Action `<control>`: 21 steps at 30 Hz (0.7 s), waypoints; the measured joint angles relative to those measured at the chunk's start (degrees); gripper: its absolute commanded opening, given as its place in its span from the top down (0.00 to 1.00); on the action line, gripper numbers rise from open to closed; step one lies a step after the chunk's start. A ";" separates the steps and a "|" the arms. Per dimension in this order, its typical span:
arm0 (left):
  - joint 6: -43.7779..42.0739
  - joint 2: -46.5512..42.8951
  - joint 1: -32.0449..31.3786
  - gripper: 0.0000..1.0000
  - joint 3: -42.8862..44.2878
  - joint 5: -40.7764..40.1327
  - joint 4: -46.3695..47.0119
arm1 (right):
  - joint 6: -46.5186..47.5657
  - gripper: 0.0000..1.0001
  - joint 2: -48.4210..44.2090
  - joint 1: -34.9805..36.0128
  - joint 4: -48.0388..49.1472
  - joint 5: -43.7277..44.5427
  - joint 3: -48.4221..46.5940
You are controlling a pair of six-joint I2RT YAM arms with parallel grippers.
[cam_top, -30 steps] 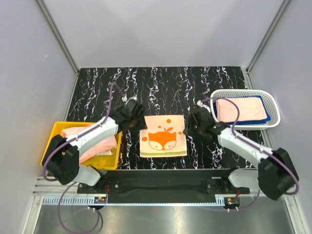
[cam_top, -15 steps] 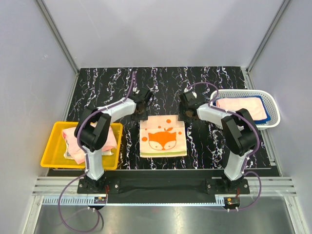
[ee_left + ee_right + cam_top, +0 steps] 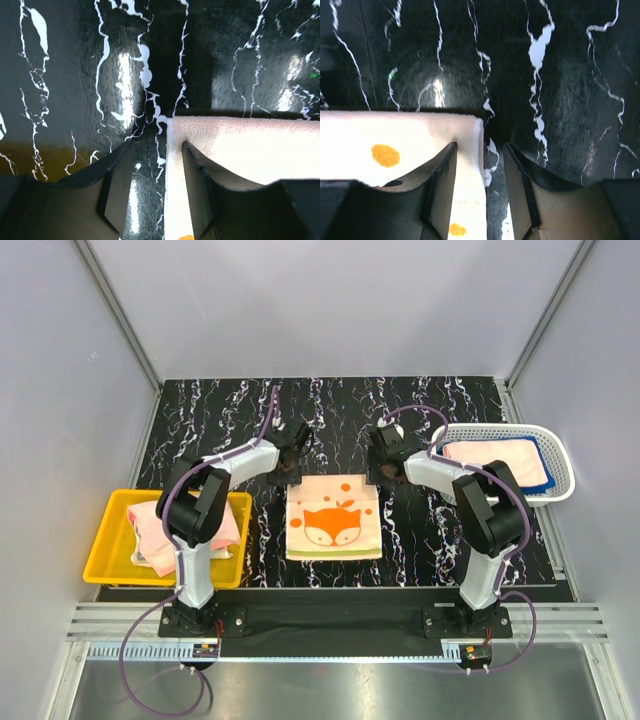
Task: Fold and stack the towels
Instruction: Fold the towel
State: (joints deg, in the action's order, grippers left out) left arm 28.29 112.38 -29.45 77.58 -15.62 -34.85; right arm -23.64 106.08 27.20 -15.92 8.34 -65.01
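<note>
Tabletop (image 3: 200,410) of black stone with white veins lies before you. At its left side sits a yellow bin (image 3: 98,570) holding rumpled pink towels (image 3: 195,530). At its right, a white basket (image 3: 562,455) holds a folded pink towel (image 3: 495,460) on a blue towel (image 3: 545,480). Between them, in the middle of the table, the fox towel (image 3: 335,520) lies flat and spread, not yet folded.

Your left gripper (image 3: 156,145) is down at its far left corner and your right gripper (image 3: 480,145) is at its far right corner. Each is parted and holds nothing. The towel's side edge runs between its fingers, one finger over cloth and the other over bare table.

You appear to be at the start of the first fold, set to pinch both far corners. The next move likely calls for closing both grippers on the cloth together. You would then lift and bring the far edge toward you evenly, so it meets the near edge square.
</note>
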 measured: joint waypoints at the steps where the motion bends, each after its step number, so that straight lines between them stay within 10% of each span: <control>1: -0.02 0.00 0.07 0.53 -0.04 0.13 0.39 | 0.13 0.51 0.00 -0.17 0.48 -0.09 0.00; 21: 0.57 -0.59 2.49 0.56 -1.86 5.57 7.37 | 0.83 0.66 1.49 -1.73 7.13 -3.48 0.87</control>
State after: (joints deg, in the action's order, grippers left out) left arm 28.86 111.79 -26.96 75.72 -10.04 -27.49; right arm -22.81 107.57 25.47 -8.80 4.86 -64.14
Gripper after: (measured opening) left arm 0.451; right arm 0.356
